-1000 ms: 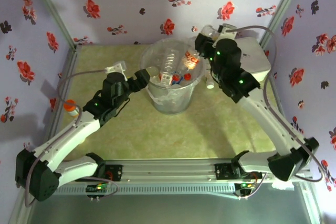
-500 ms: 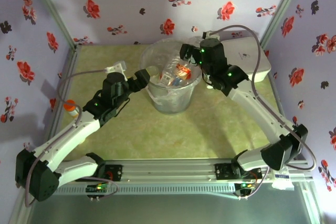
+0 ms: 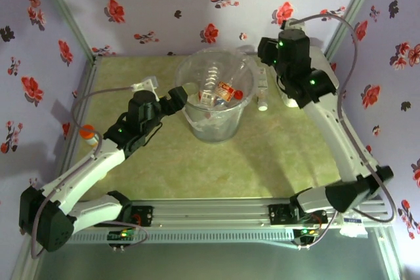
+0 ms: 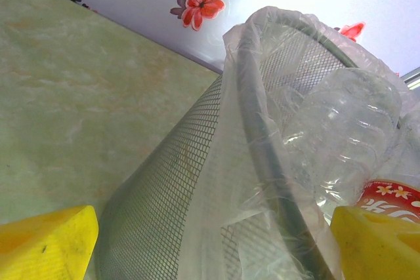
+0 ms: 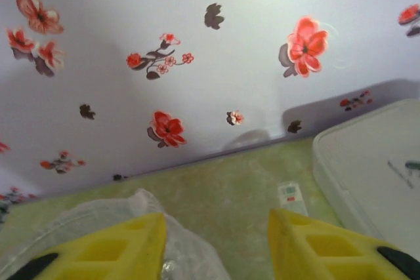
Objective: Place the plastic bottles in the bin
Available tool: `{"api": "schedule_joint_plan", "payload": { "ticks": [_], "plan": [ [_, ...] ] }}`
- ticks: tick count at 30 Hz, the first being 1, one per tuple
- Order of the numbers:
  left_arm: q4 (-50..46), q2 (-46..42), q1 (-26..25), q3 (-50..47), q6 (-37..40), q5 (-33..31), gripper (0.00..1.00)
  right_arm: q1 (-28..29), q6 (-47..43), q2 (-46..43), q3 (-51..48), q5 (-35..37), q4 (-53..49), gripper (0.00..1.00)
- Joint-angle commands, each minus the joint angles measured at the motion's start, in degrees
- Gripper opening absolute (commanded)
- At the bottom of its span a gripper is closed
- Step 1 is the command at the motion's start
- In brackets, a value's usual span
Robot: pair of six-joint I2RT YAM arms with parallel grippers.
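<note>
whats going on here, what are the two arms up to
Two robot arms are putting bottles in the bin. Several plastic bottles already lie inside it. The left gripper is open, its fingers either side of the bin's left rim. The right gripper is open and empty, raised near the back wall beside the white box. One small bottle lies on the table just right of the bin.

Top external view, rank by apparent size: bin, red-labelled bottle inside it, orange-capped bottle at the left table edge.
1. bin, by far the largest.
2. red-labelled bottle.
3. orange-capped bottle, which looks slightly smaller. The margin is slim and the bottle in the bin sits nearer the camera, so 2 versus 3 is unsure.
</note>
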Motion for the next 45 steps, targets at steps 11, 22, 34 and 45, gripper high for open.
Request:
{"api": "schedule_joint_plan", "payload": {
  "ticks": [11,22,34,45],
  "plan": [
    [-2.1,-0.5,0.5,-0.4,1.8,0.3,0.92,-0.1,-3.7,11.8,3.7,-12.5,-0.9,0.19],
    [-0.9,1.5,0.5,0.7,1.8,1.4,0.92,3.7,-3.3,11.6,1.4,-19.4,-7.1,0.20],
    [-1.5,1.4,0.5,1.2,2.3,1.8,0.92,-1.3,-2.8,9.3,8.9,-16.7,-12.6,0.61],
    [-2.4,-0.3,0.5,0.1,2.5,1.7,0.92,-17.1,3.7,7.3,-4.4,-14.7,-3.0,0.78]
  ]
}}
